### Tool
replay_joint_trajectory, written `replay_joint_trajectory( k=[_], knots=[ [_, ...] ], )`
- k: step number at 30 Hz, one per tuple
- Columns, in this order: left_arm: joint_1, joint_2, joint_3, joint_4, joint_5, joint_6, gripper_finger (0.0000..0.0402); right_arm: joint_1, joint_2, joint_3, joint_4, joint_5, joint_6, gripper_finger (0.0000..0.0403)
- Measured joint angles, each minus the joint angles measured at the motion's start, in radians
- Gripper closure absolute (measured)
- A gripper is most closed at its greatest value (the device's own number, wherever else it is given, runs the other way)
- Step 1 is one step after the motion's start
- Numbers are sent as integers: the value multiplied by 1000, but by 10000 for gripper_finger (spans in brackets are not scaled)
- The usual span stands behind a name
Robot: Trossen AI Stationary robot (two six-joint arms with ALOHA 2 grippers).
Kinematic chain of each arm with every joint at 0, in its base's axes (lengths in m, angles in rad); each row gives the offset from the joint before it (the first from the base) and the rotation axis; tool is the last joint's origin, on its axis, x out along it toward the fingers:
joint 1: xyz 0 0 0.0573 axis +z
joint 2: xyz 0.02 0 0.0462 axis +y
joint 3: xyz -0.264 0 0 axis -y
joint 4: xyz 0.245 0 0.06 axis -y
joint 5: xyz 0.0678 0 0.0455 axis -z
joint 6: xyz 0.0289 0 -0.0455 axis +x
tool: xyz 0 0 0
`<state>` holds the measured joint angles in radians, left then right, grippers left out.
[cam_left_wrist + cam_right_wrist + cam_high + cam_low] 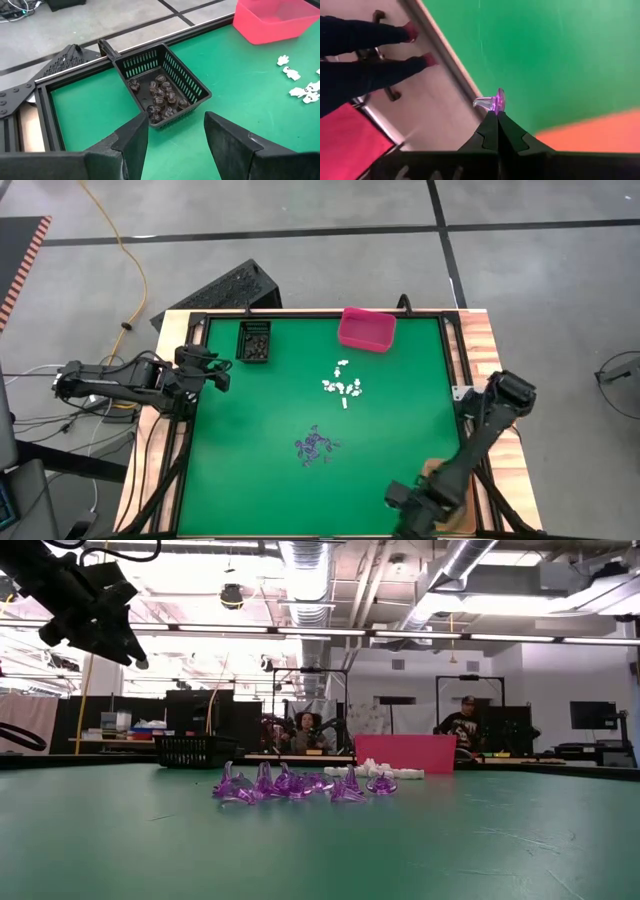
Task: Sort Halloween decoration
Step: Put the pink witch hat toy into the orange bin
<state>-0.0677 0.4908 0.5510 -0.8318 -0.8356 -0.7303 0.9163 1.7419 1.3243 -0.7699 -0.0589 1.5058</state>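
The Halloween decoration lies in two heaps on the green mat: purple trinkets (pixel 315 447) (pixel 290 783) and white ones (pixel 343 385) (pixel 375 772). Dark ones sit in a black basket (pixel 160 95) (pixel 254 342). My right gripper (pixel 496 114) (pixel 398 498) hangs over the mat's near right corner, shut on one purple trinket (pixel 492 102). My left gripper (pixel 175 135) (pixel 215 370) waits open above the mat's left edge, facing the black basket. My right gripper pinches the purple trinket by its wide purple end (pixel 499 101) at the very tips of its two fingers. The fingers slant steeply down. The trinket's clear pointed end (pixel 480 102) sticks out sideways. It is lifted clear of the mat.
A pink bin (pixel 367 328) (pixel 270 17) stands at the mat's far edge. An orange surface (pixel 600 132) shows below my right gripper, by the mat's near right corner. A black frame rail (pixel 445 55) borders the mat. People sit in the room beyond the table.
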Motion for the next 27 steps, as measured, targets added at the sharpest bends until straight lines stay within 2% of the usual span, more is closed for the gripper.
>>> replay_joint_trajectory(
  k=[8,13,23,27],
  knots=[
    [0,0,0,1,-13,0,219,154,-128,0,-229,64,320,387],
    [0,0,0,2,-14,-13,219,208,-162,0,-372,64,445,387],
    [0,0,0,3,-11,-19,219,212,-136,-83,-351,50,462,386],
    [0,0,0,2,-11,-19,219,213,-136,-105,-355,47,482,354]
  ],
)
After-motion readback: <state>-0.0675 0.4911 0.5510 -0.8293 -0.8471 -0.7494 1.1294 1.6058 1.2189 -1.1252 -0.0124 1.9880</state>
